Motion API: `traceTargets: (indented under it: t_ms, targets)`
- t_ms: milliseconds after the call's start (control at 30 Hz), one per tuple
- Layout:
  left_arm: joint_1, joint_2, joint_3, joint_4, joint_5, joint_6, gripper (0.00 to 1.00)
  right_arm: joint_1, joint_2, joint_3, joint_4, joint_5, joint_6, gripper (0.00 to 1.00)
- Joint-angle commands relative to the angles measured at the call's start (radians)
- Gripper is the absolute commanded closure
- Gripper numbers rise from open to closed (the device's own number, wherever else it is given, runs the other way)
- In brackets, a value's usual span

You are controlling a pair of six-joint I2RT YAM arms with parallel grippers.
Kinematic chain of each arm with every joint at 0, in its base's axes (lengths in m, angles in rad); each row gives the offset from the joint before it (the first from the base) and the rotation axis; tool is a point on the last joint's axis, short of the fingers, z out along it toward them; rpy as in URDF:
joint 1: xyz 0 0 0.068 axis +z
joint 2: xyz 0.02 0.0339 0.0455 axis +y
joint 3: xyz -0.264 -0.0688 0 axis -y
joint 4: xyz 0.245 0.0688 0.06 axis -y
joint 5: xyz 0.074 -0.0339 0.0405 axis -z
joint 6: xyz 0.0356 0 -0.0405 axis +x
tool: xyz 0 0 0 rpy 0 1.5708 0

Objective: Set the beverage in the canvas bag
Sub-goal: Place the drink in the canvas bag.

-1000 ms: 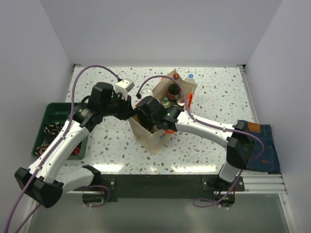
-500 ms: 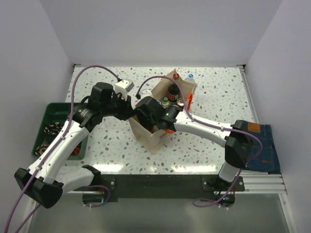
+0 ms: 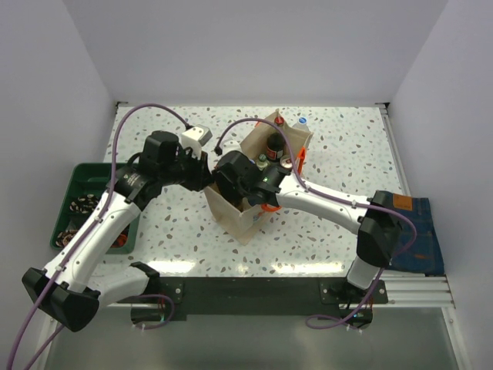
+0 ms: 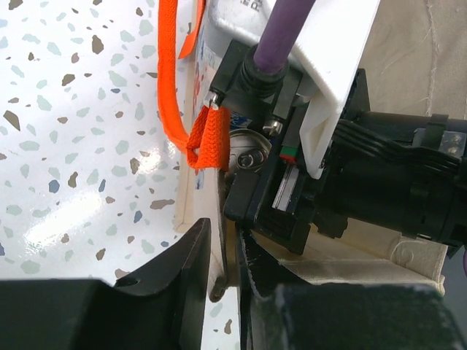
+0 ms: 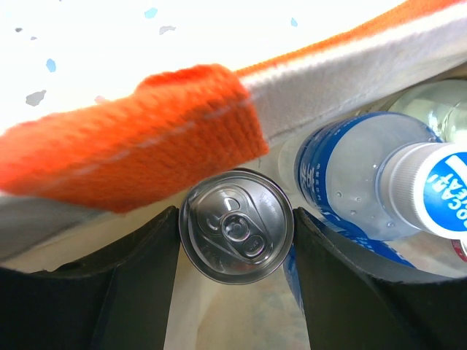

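Speckled table (image 3: 347,139) — can (image 5: 236,224) inside canvas bag (image 3: 231,216).

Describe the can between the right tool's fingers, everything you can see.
The can is silver metal, seen from above: round rim, pull tab flat and unopened. It stands upright inside the bag, clamped on both sides by the black fingers of the right tool. An orange strap hangs just above it; a blue-labelled water bottle sits close beside it. Its body is hidden.
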Motion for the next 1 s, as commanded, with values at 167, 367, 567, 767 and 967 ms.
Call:
traceTargets:
  t_ms: [167,367,567,767,967]
  targets:
    - [-0.007,-0.016,0.038,0.066,0.045,0.002,0.74,0.022,-0.067,0.092,0.056,-0.034,0.008,0.38]
    - [-0.005,-0.021,0.034,0.064,0.045,0.002,0.72,0.022,-0.067,0.096,0.05,-0.039,0.009,0.35]
    - [-0.007,-0.027,0.03,0.064,0.044,0.002,0.69,0.022,-0.077,0.105,0.049,-0.04,0.006,0.33]
    - [-0.007,-0.025,0.03,0.067,0.041,0.002,0.67,0.022,-0.097,0.121,0.043,-0.029,0.008,0.32]
    - [-0.007,-0.027,0.031,0.067,0.042,0.003,0.66,0.022,-0.097,0.127,0.035,-0.029,0.012,0.31]
